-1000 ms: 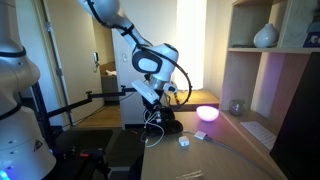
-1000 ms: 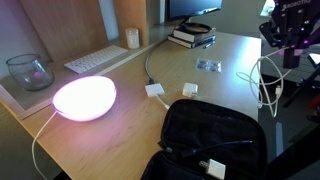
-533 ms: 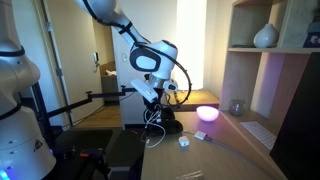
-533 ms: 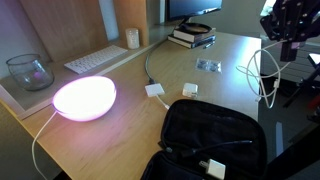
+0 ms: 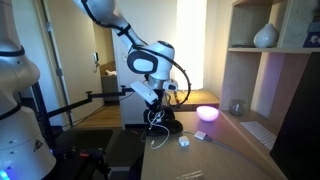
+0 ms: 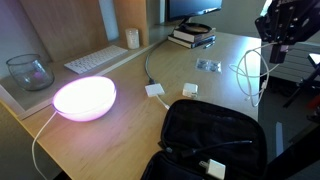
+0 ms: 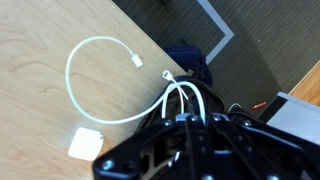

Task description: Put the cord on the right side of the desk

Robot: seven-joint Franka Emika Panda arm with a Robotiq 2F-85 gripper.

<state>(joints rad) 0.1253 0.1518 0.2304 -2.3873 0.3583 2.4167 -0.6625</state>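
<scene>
In an exterior view, a glowing pink dome lamp sits at 9 o'clock on the light brown wooden surface. A small white block lies near the centre, and a black fabric bag fills 6 o'clock. At 3 o'clock the thin white flexible cord dangles in loose loops over the surface's edge. The wrist view shows the dark fingers clamped shut on a bundle of its strands, with a free loop curling toward 10 o'clock over the wood. Whether that loop touches the wood I cannot tell. The step in hand looks like the carry. The next move probably calls for lowering the loops well inside the right side, then opening the fingers so nothing slides off the edge.
</scene>
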